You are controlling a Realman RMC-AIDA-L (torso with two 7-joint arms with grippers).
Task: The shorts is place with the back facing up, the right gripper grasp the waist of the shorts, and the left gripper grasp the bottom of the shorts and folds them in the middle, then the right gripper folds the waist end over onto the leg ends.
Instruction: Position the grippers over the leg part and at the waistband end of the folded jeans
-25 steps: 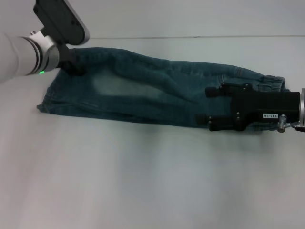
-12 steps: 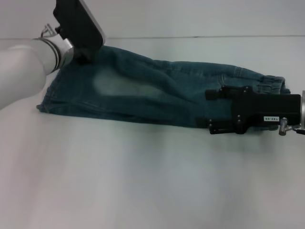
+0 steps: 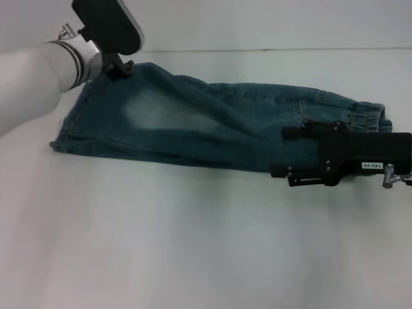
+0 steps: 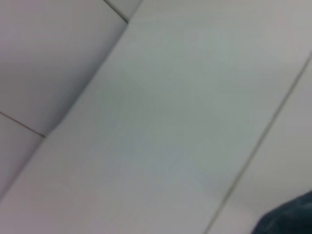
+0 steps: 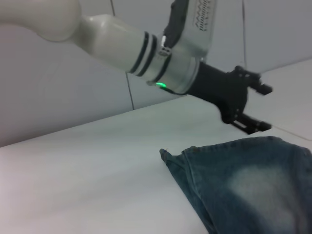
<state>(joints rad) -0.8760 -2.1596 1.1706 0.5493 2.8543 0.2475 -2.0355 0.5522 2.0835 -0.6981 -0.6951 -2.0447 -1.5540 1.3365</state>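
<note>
The shorts (image 3: 193,129) lie folded lengthwise across the table, leg hems (image 3: 64,129) at the left and ruffled waist (image 3: 367,116) at the right. A pale bleached patch shows on the upper layer. My left gripper (image 3: 121,67) hangs just past the far hem corner, clear of the denim; the right wrist view shows the left gripper (image 5: 260,108) open and empty above that hem corner (image 5: 168,155). My right gripper (image 3: 286,152), with its white label, hovers open over the denim beside the waist. The left wrist view catches only a dark corner of the shorts (image 4: 292,219).
A pale table (image 3: 193,244) stretches bare in front of the shorts. Its back edge (image 3: 270,49) meets a light panelled wall well behind the denim.
My left gripper has lifted slightly near the far hem corner. The right gripper has drawn slightly right and toward the front edge.
</note>
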